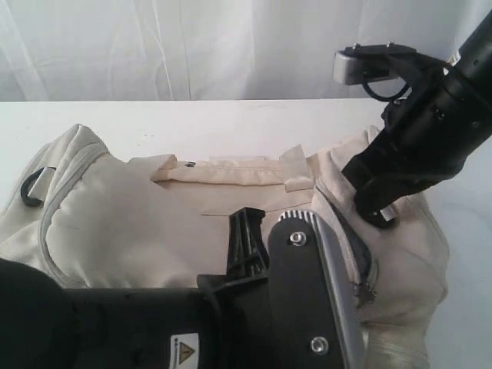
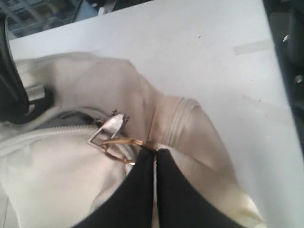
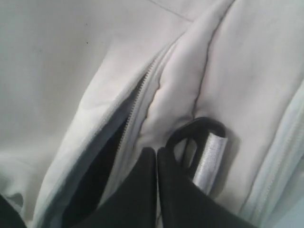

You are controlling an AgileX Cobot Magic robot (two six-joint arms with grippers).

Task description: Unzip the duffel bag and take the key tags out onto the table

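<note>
Soft even light, blurred wrist views, washed-out whites.

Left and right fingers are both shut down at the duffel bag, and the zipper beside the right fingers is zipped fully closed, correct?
Not quite. The left fingers and right fingers are shut at the duffel bag, but the zipper beside the right fingers is partly open: the right wrist view shows its edges parted over a dark gap.

Soft matt cloth duffel bag [image 1: 138, 223], shiny metal zipper pull [image 2: 110, 127]
</note>
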